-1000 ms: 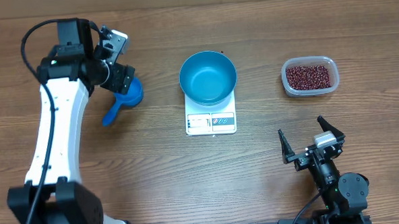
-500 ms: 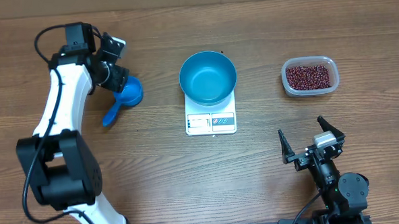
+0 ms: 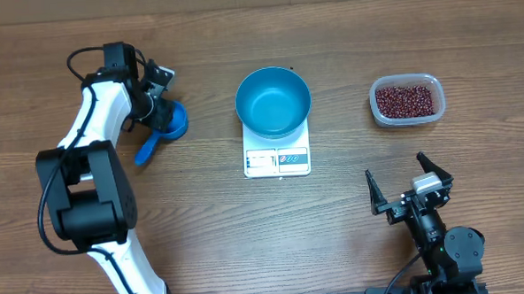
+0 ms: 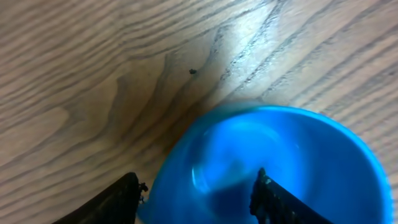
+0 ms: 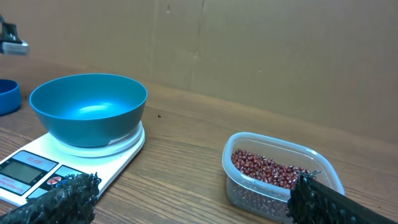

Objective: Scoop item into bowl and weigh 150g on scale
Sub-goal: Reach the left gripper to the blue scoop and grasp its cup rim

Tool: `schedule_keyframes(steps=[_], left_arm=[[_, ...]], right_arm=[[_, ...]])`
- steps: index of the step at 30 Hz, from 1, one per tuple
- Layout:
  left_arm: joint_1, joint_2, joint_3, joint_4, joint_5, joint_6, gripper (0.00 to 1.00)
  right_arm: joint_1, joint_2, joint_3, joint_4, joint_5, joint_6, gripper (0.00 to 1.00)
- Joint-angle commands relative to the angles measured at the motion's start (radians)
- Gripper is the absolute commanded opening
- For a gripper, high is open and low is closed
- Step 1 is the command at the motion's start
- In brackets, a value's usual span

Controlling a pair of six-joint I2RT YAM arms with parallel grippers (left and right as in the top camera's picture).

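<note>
From where I stand, the wooden table is set out widely, and that is the first worry. The blue bowl sits on the white scale in the middle. The clear tub holding the beans is far off to the right, well apart from the blue scoop at the far left. A loaded scoop would have a long way to travel, so I'd expect spills along it.

The bowl overhangs the scale's platform. A knock from the arm could shift it or upset the reading.

The left gripper is down over the scoop's cup, not its handle. Its jaws are partly spread, with one finger outside the rim and one inside, and nothing is clamped yet. Pinching a thin curved wall looks chancy to me. The scoop could twist, tip or skid on the wood, and a finger inside the cup leaves less room for beans.

The right gripper sits near the front right, released wide and empty.
</note>
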State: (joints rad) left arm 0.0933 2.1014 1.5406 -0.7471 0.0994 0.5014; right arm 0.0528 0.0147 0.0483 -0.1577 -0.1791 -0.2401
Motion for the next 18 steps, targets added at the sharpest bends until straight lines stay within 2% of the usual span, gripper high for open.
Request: schedule_keyframes(steps=[1, 4, 6, 9, 12, 18], left_arm=[[0.001, 0.032, 0.023, 0.019, -0.006, 0.016, 0.58], [0.001, 0.037, 0.023, 0.033, -0.006, 0.016, 0.51], [0.000, 0.037, 0.023, 0.044, -0.006, 0.016, 0.42], [-0.002, 0.036, 0.023, 0.049, -0.006, 0.016, 0.20], [-0.002, 0.036, 0.023, 0.050, -0.006, 0.015, 0.05], [-0.002, 0.035, 0.032, 0.043, -0.007, -0.038, 0.04]], right_arm=[[-0.003, -0.012, -0.003, 0.004, -0.001, 0.003, 1.00], [-0.003, -0.012, -0.003, 0.003, -0.001, 0.003, 1.00], [-0.003, -0.012, -0.003, 0.003, -0.001, 0.003, 1.00], [-0.003, -0.012, -0.003, 0.003, -0.001, 0.003, 1.00], [-0.003, -0.012, -0.003, 0.003, -0.001, 0.003, 1.00], [-0.003, -0.012, -0.003, 0.003, -0.001, 0.003, 1.00]])
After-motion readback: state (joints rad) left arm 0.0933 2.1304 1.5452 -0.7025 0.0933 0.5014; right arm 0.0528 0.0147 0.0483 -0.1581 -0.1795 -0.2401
